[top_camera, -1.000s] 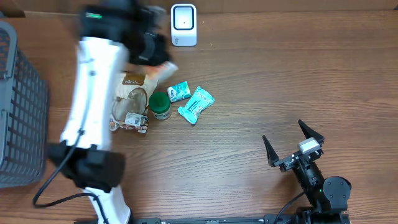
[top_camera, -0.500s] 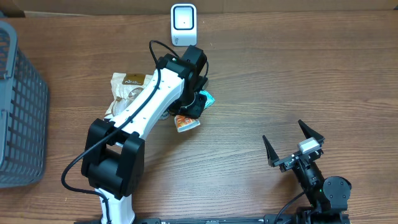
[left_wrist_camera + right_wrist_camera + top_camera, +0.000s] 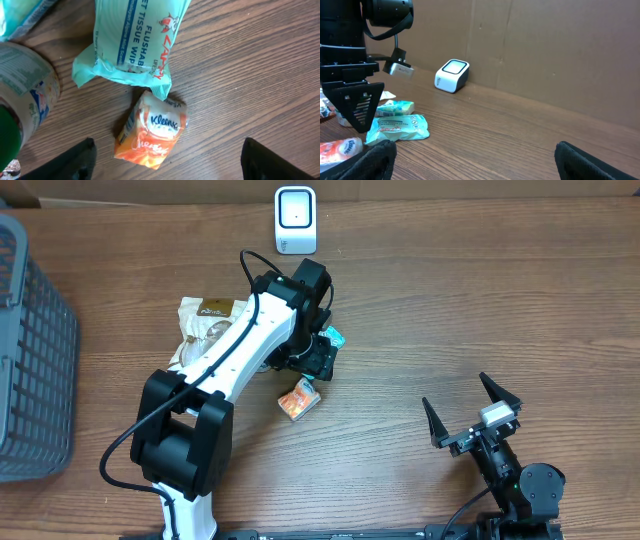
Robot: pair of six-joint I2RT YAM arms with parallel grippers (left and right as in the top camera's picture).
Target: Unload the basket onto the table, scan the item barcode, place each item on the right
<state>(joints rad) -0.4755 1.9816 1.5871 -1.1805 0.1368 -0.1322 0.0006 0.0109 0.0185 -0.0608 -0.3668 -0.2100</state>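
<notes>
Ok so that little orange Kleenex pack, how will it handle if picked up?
The orange Kleenex pack looks soft and crumpled, so it will probably squash under a grip. Its glossy wrapper may be slippery. Lying flat, it seems unlikely to roll.

The left arm point(image 3: 238, 345) is wearing white shells between chunky black joints, with a thin black cable point(image 3: 243, 260) arching off it toward 12 o'clock. At 5 o'clock the right arm point(image 3: 520, 485) is showing all black, carrying a small pale block point(image 3: 497, 413) beside two pointed black fingers point(image 3: 433, 423).
</notes>
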